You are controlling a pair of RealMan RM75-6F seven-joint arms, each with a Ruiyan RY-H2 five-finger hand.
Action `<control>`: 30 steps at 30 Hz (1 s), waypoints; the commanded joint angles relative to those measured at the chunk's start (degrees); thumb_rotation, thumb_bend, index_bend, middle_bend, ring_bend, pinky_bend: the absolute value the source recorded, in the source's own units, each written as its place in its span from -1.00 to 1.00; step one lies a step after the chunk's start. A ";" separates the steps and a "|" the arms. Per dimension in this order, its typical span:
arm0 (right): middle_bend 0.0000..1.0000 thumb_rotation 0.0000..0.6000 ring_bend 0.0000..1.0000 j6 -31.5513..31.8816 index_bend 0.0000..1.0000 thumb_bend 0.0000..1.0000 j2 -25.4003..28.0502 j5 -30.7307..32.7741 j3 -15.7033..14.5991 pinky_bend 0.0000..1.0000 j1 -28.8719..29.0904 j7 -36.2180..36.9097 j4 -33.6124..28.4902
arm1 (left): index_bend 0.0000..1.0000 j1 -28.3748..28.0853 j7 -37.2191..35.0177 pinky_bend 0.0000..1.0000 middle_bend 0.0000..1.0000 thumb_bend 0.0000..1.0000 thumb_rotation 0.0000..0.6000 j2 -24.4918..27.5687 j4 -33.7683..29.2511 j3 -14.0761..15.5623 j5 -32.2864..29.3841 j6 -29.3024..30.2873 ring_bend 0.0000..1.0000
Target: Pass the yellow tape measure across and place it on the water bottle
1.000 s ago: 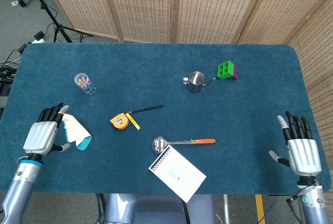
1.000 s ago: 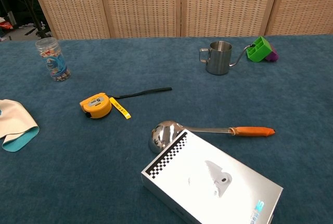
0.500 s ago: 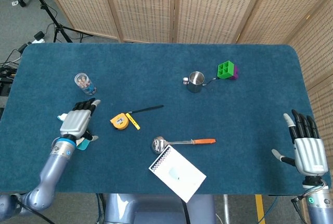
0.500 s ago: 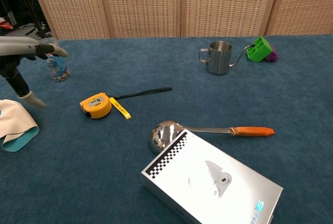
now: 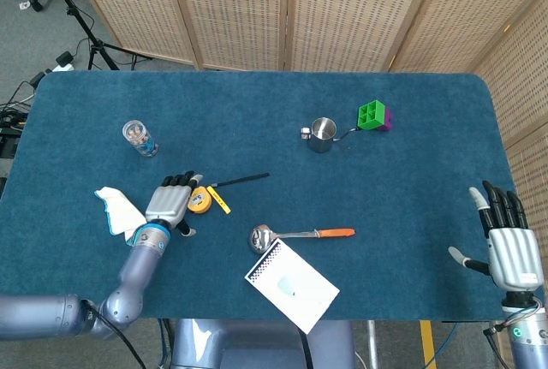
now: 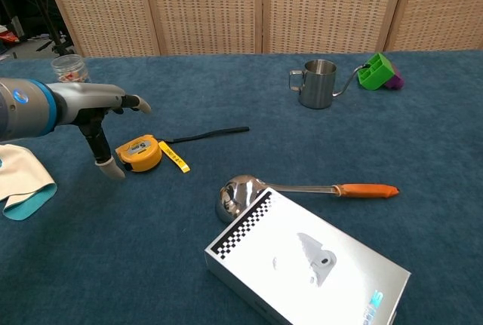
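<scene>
The yellow tape measure (image 5: pixel 201 200) (image 6: pixel 141 152) lies on the blue table left of centre, its yellow tape end and black strap (image 5: pixel 241 181) trailing right. My left hand (image 5: pixel 171 203) (image 6: pixel 106 114) hovers just left of it, fingers spread, holding nothing. The water bottle (image 5: pixel 139 138) (image 6: pixel 66 68) stands upright further back on the left, partly hidden by my left arm in the chest view. At the table's near right edge my right hand (image 5: pixel 507 243) is open, and only the head view shows it.
A ladle with an orange handle (image 5: pixel 300 234) (image 6: pixel 302 188) and a white box (image 5: pixel 291 284) (image 6: pixel 306 265) lie near the front centre. A steel cup (image 5: pixel 322 134) and a green block (image 5: pixel 373 116) sit at the back right. A cloth (image 5: pixel 118 211) (image 6: pixel 23 182) lies at the left.
My left hand has moved right, away from the cloth, and now hangs beside the tape measure. The right hand has barely moved.
</scene>
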 commanded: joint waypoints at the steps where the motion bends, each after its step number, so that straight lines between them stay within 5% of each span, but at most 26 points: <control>1: -1.00 1.00 -1.00 0.21 -1.00 -0.89 0.15 -0.41 0.27 -1.00 -0.31 0.56 -0.04 | -0.74 -1.66 1.65 -1.00 -1.00 -0.76 1.00 -1.56 1.48 0.49 -1.90 1.16 -1.00; 30: -1.00 1.00 -1.00 -1.03 -1.00 -0.89 0.33 -2.36 2.56 -1.00 -1.95 2.86 0.27 | -0.59 -4.93 3.85 -1.00 -1.00 -0.68 1.00 -5.29 8.13 2.12 -4.48 4.01 -1.00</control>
